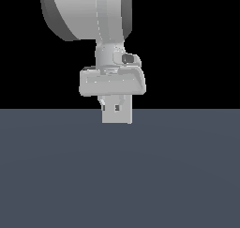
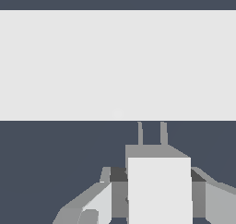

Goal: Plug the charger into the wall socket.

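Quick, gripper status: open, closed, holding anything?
Gripper: closed on the charger, prongs toward the socket.

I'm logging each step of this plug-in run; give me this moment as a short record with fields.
gripper: shut on the charger, low over the floor
charger: white block held between the fingers, two prongs pointing at the panel
wall socket: wide white panel just ahead of the prongs; its holes cannot be made out
contact: prong tips reach the panel's edge in the wrist view; insertion cannot be told
floor: dark blue-grey
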